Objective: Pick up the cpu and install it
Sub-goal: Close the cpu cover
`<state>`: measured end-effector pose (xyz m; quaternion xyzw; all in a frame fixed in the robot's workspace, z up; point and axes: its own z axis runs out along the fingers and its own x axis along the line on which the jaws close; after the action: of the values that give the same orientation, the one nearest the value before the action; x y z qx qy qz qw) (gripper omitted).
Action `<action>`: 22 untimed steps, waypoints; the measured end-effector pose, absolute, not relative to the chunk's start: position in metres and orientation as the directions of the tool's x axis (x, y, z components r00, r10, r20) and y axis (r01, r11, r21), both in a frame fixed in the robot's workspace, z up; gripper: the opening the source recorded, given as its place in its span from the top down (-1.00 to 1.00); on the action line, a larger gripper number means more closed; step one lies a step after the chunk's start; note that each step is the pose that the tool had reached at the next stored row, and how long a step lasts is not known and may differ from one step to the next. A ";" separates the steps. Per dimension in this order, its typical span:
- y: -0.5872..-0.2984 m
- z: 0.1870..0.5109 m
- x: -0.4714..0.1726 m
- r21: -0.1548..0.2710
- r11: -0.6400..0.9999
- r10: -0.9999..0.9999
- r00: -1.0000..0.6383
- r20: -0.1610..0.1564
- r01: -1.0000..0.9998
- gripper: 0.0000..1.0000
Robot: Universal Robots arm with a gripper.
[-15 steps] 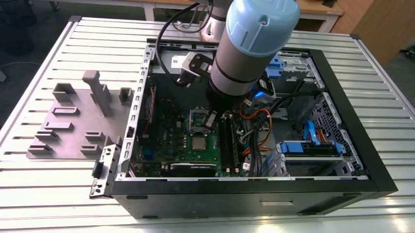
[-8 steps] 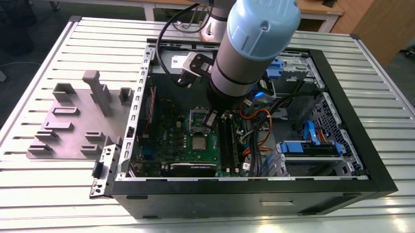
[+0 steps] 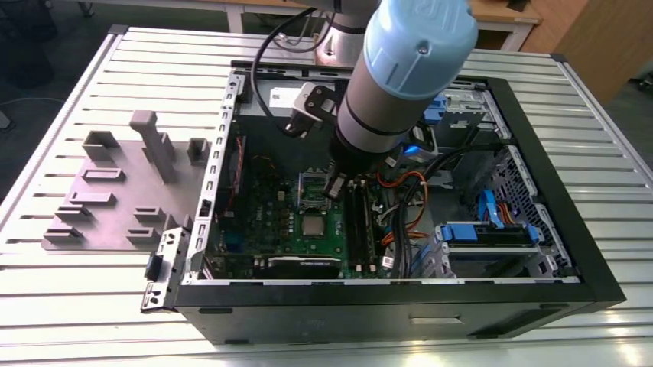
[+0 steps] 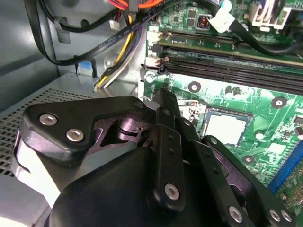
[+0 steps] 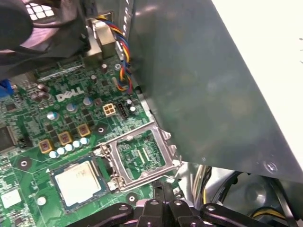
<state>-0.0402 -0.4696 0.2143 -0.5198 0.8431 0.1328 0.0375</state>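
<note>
The cpu (image 3: pixel 311 224) (image 5: pixel 78 182) (image 4: pixel 227 127) is a small silvery square lying flat in its socket on the green motherboard (image 3: pixel 268 229). Beside it the hinged metal socket frame (image 5: pixel 139 158) (image 3: pixel 311 189) stands swung open. My gripper (image 3: pixel 334 186) (image 4: pixel 163 93) (image 5: pixel 164 190) hangs low over the board, next to the open frame and a short way from the cpu. Its two black fingers are pressed together with nothing between them.
The board lies inside an open black computer case (image 3: pixel 408 306) on a slatted table. Memory slots (image 3: pixel 357 222), orange and black cables (image 3: pixel 408 191) and blue drive brackets (image 3: pixel 488 232) crowd the exterior view's right. A grey fixture plate (image 3: pixel 112 191) lies at the left.
</note>
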 end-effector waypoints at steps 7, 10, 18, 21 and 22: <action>-0.465 0.213 -0.036 0.190 0.425 -0.863 -0.460 -0.212 -0.885 0.79; -0.463 0.212 -0.035 0.192 0.425 -0.861 -0.461 -0.216 -0.885 0.79; -0.458 0.208 -0.034 0.198 0.423 -0.858 -0.461 -0.228 -0.884 0.79; -0.457 0.206 -0.034 0.199 0.422 -0.857 -0.461 -0.231 -0.884 0.79; -0.456 0.206 -0.034 0.200 0.422 -0.857 -0.461 -0.232 -0.884 0.79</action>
<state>-0.0338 -0.4565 0.2058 -0.5170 0.8419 0.1475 0.0469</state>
